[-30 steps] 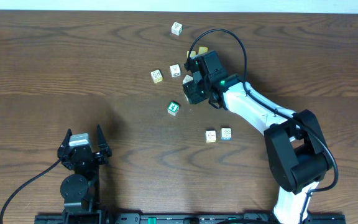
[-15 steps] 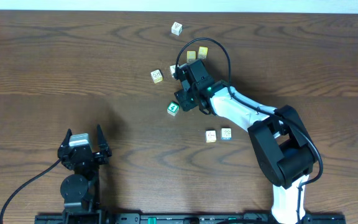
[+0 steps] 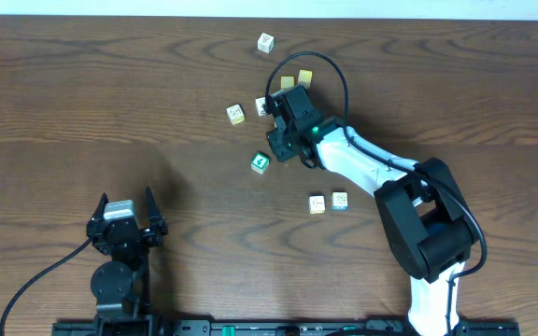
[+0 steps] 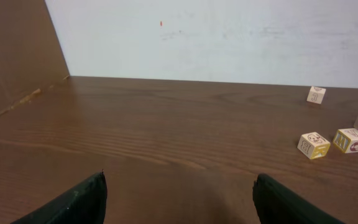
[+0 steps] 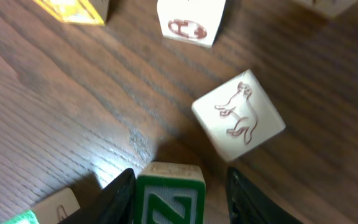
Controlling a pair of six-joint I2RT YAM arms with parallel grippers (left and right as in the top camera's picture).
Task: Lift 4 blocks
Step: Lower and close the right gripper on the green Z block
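Observation:
A green-faced block with a white "N" (image 5: 169, 199) stands between the fingers of my right gripper (image 5: 180, 186). The left finger touches it; a gap shows at the right finger, so the jaws are open around it. In the overhead view this gripper (image 3: 283, 142) hides that block. Another green block (image 3: 261, 162) lies just left of the gripper. A cream block with yellowish print (image 3: 236, 114) lies up-left, and a blue-edged block (image 3: 340, 200) sits below right. My left gripper (image 4: 179, 199) is open over bare table, near the front edge (image 3: 124, 224).
A white cube with a red animal print (image 5: 238, 115) lies tilted just beyond the right fingers, another red-printed white cube (image 5: 190, 22) farther on. Two yellow cubes (image 3: 296, 80) and a white cube (image 3: 265, 42) lie behind the gripper. A pale cube (image 3: 317, 203) sits beside the blue-edged one.
My right gripper has moved left and toward the front, coming down among the cubes by the green ones, and its jaws have narrowed. The left arm has not moved.

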